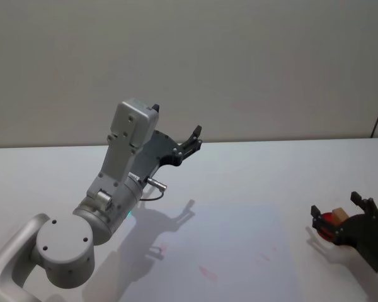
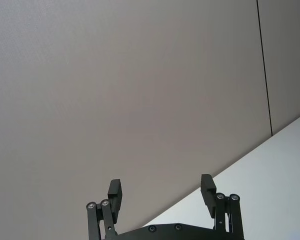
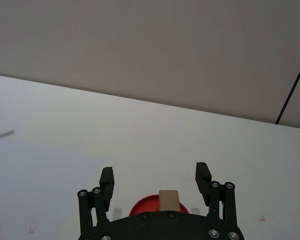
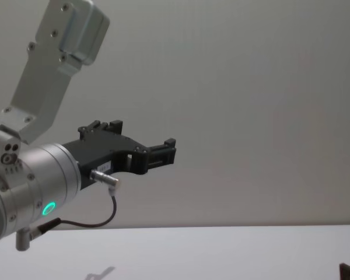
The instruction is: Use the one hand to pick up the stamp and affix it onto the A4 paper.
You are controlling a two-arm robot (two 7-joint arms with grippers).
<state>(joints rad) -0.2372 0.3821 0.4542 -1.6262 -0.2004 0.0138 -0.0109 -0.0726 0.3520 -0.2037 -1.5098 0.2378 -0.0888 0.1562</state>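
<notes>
Right gripper [image 1: 337, 212] gapes around stamp [image 1: 339, 216] at 4 o'clock; off-centre squeeze could tip it. Left gripper [image 1: 194, 135] parked, unclenched.

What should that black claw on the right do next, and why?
Probably close. The right gripper is open, its fingers on either side of the wooden stamp that stands on a red pad, not yet gripped. The left gripper hangs raised and open, away from the work.
</notes>
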